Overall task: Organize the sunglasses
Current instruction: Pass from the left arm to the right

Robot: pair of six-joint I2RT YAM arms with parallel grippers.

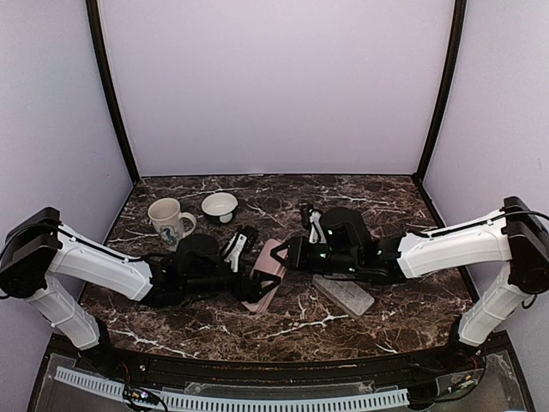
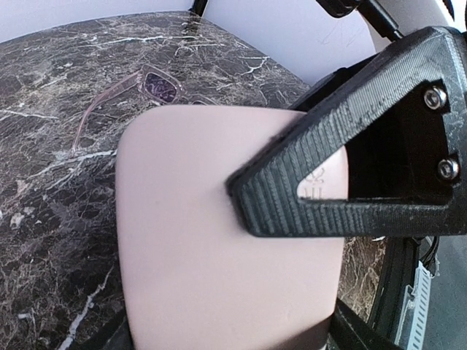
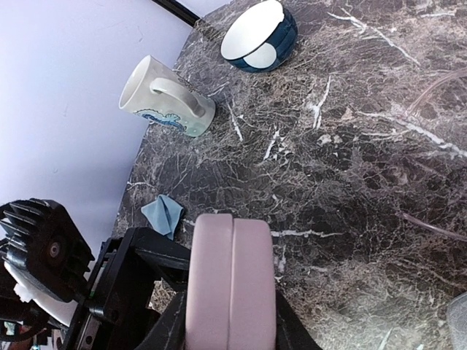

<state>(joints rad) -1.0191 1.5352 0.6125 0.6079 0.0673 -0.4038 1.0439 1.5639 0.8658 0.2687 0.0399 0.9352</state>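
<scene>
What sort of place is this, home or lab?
Probably a robot test booth: plain lilac walls box in a marble-look table, and two robot arms bolted at its near edge handle a pink case.

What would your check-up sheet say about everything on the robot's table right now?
Surface: dark marble table with white veins; no spills seen.
Job's things: pink-framed sunglasses lie unfolded on the table, not gripped; black pair not seen.
Clutter: pink case, clear grey case, mug, bowl, blue cloth.
Grippers: left gripper opening around the pink case; right gripper has a finger on each side of the case's other end, grip unclear.
Cables: wires by the arm bases at the near edge.
Surroundings: plain pale walls, black corner posts.
</scene>
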